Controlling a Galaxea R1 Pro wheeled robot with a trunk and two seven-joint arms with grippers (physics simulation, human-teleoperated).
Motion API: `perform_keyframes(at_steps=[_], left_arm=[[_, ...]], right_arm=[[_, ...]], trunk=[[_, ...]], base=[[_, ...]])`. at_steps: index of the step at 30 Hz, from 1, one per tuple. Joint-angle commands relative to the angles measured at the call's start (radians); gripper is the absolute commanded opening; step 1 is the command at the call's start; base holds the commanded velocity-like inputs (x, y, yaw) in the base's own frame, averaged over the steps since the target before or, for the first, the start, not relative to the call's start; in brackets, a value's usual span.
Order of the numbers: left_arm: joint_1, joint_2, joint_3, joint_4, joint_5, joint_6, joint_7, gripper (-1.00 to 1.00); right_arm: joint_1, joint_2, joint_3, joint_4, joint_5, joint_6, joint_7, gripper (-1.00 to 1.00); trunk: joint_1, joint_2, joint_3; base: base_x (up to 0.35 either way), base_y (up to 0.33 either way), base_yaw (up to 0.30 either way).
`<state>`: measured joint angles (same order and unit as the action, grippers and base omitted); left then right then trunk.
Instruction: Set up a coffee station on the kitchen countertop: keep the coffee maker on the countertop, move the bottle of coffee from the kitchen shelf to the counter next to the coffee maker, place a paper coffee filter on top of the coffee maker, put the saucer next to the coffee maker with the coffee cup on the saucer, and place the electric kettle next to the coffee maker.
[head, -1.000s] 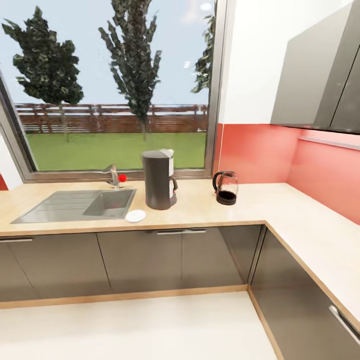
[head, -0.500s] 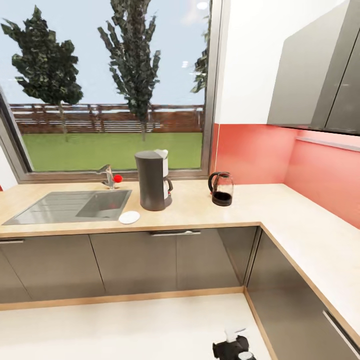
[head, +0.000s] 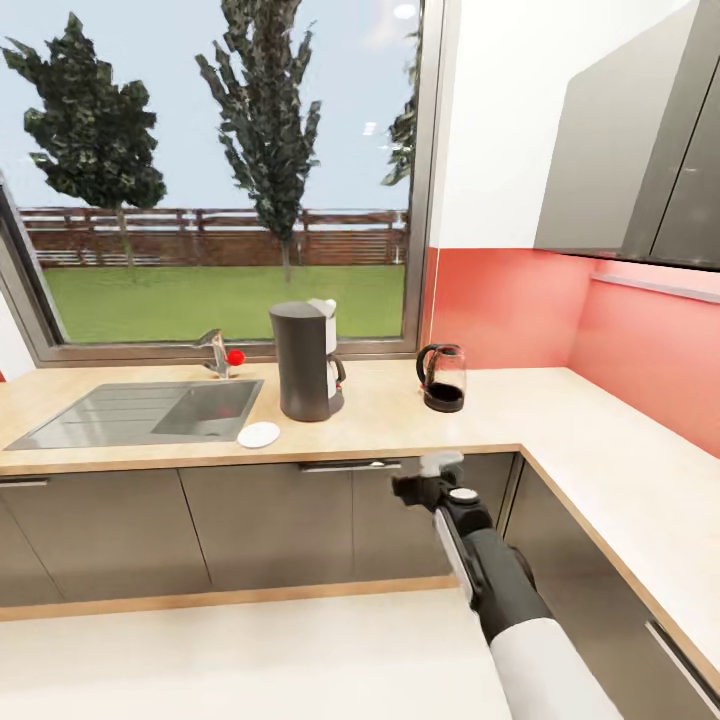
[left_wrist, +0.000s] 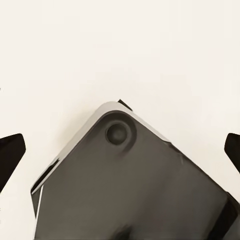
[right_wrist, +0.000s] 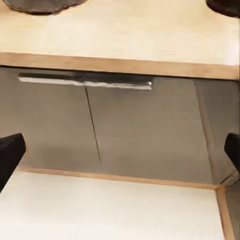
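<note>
The dark grey coffee maker (head: 305, 362) stands on the wooden countertop (head: 380, 425) by the window, with a white piece at its top edge. A white saucer (head: 259, 434) lies just in front and to its left. The glass electric kettle (head: 441, 378) stands to its right near the red wall. My right gripper (head: 422, 474) is open, raised in front of the cabinet doors below the counter edge. In the right wrist view, the right gripper (right_wrist: 120, 150) faces the counter front and a cabinet handle (right_wrist: 85, 80). My left gripper (left_wrist: 120, 150) is open over pale floor.
A steel sink (head: 150, 410) with a faucet (head: 215, 352) sits left of the coffee maker. The counter turns a corner and runs along the right wall (head: 640, 480). Grey wall cabinets (head: 640, 140) hang at upper right. The robot's dark base (left_wrist: 135, 185) lies under the left gripper.
My right arm has risen from the picture's bottom edge to just below the counter front. The head view shifted slightly a second ago, then held still.
</note>
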<state>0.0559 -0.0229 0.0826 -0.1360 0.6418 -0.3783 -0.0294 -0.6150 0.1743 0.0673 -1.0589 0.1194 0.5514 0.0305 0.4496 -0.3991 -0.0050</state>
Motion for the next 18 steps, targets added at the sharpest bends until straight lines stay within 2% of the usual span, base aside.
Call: perform_keyframes(at_steps=[1, 2, 4, 5, 7, 8, 9, 13, 14, 18], left_arm=[[0.001, 0.0, 0.008, -0.001, -0.003, 0.001, -0.003, 1.0], [0.001, 0.0, 0.008, -0.001, -0.003, 0.0, -0.004, 1.0], [0.001, 0.005, 0.008, -0.001, -0.003, -0.003, -0.004, 1.0], [0.001, 0.011, 0.009, 0.0, -0.003, -0.006, -0.003, 1.0], [0.001, 0.013, 0.009, 0.002, -0.003, -0.007, -0.003, 1.0], [0.001, 0.014, 0.009, 0.004, -0.003, -0.008, -0.003, 1.0], [0.001, 0.016, 0.008, 0.011, -0.003, 0.0, 0.001, 1.0], [0.001, 0.017, 0.008, 0.017, -0.004, 0.007, 0.01, 1.0], [0.001, 0.017, 0.006, 0.024, -0.005, 0.009, 0.015, 1.0], [0.001, 0.017, 0.002, 0.038, -0.006, 0.011, 0.019, 1.0]], right_arm=[[-0.142, 0.0, 0.0, 0.002, -0.028, 0.073, -0.002, 1.0], [-0.165, 0.0, 0.0, 0.006, -0.031, 0.084, -0.003, 1.0], [-0.289, 0.0, 0.001, 0.057, -0.038, 0.164, 0.005, 1.0], [-0.402, 0.0, 0.002, 0.13, -0.039, 0.227, 0.011, 1.0], [-0.526, 0.0, 0.003, 0.223, -0.039, 0.275, 0.026, 1.0], [-0.613, 0.0, 0.004, 0.298, -0.038, 0.311, 0.044, 1.0], [-0.782, 0.0, 0.005, 0.465, -0.037, 0.374, 0.118, 1.0], [-0.834, 0.0, 0.006, 0.502, -0.035, 0.436, 0.189, 1.0], [-0.866, 0.0, 0.006, 0.519, -0.032, 0.46, 0.221, 1.0], [-0.954, 0.0, 0.006, 0.604, -0.018, 0.485, 0.273, 1.0]], trunk=[[0.0, -0.001, -0.001], [0.0, -0.001, -0.001], [0.0, -0.001, -0.001], [0.0, -0.001, -0.001], [0.0, -0.001, -0.001], [0.0, -0.001, -0.001], [0.0, -0.001, -0.001], [0.0, -0.001, -0.001], [0.0, -0.001, -0.001], [0.0, -0.001, -0.001]], base=[[0.0, 0.0, 0.0], [0.0, 0.0, 0.0], [0.0, 0.0, 0.0], [0.0, 0.0, 0.0], [0.0, 0.0, 0.0], [0.0, 0.0, 0.0], [0.143, -0.087, 0.0], [0.223, -0.127, 0.0], [0.274, -0.144, 0.0], [0.291, -0.138, 0.0]])
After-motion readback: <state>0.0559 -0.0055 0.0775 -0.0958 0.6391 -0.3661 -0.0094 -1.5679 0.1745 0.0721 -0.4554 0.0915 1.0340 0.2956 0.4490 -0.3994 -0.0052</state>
